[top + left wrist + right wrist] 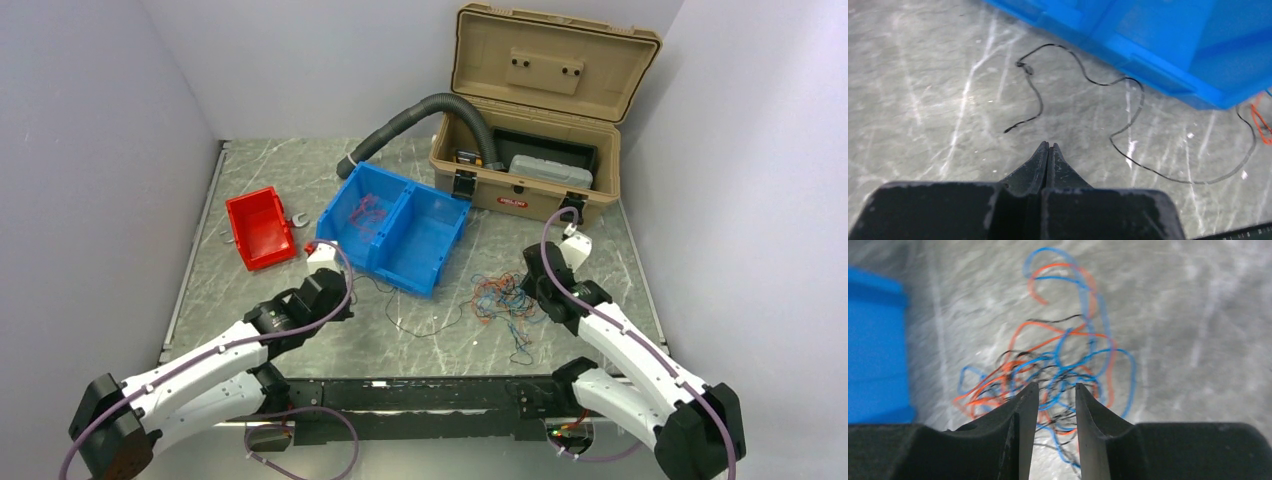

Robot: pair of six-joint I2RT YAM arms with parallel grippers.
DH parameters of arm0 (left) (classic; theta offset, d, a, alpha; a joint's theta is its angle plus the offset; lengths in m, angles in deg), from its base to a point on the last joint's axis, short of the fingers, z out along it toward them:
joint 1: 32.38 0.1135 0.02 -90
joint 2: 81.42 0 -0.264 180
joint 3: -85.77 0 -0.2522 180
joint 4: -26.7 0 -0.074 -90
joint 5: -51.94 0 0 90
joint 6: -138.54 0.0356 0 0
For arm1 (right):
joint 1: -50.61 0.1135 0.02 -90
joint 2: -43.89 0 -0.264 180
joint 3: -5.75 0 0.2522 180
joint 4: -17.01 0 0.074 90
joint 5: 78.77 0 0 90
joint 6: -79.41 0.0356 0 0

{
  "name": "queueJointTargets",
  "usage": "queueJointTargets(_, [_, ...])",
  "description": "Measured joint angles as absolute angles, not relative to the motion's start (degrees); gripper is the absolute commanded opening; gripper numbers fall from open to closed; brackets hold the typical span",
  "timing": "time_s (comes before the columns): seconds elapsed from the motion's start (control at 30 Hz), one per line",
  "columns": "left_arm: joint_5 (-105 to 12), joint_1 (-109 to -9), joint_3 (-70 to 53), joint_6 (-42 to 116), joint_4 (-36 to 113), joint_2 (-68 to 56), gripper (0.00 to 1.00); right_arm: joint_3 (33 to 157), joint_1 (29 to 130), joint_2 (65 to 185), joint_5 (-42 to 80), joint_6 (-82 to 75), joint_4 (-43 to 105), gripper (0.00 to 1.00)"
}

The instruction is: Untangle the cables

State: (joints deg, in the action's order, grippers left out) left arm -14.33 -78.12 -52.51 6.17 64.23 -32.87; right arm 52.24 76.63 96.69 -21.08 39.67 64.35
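Two robot arms work over a scuffed grey table (300, 170), where the cables (505, 300), a loose knot of red, blue and black strands, lie on the right side, just in front of the right arm and right of the blue bin (395, 225).

The right gripper (1056, 386) hangs directly over that knot (1063, 370), its two fingers parted by a narrow gap. Strands show through the gap, but the wrist view is blurred and it is not clear whether the fingers touch any of them.

A single black wire (425, 325) trails out of the heap, snaking along the table by the bin's near wall (1168, 45). In the left wrist view one loose end of it (1008, 131) lies just ahead of the left gripper (1048, 146), whose fingers are pressed together with nothing between them, the tips over bare tabletop.

A smaller clump of red and blue wires (368, 210) sits in the bin's left compartment.

A small red bin (260, 228) stands to the left of the blue one, well apart from the heap. At the back right, a tan toolbox (530, 120) stands with its lid up, and a thick grey hose (420, 115) arches out of it down to the table behind the blue bin.
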Motion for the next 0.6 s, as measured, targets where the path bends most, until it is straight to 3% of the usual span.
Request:
queueJointTargets(0.13, [-19.93,-78.10,-53.40,9.43,58.85,-32.58,0.33,50.38,76.61,94.92,-11.31,32.79,57.67,0.39])
queueJointTargets(0.2, [-22.90,-78.27,-53.64,10.74,55.72,-31.62,0.46,49.40,76.61,95.09,-7.07,30.84,55.48,0.45])
queueJointTargets(0.3, [-26.31,-78.99,-53.80,12.66,51.88,-30.73,0.57,49.01,76.61,96.19,-3.40,29.14,54.37,0.54])
queueJointTargets(0.6, [-29.39,-82.73,-53.78,15.68,45.82,-29.83,0.62,48.81,76.89,103.51,3.53,25.75,50.23,0.56])
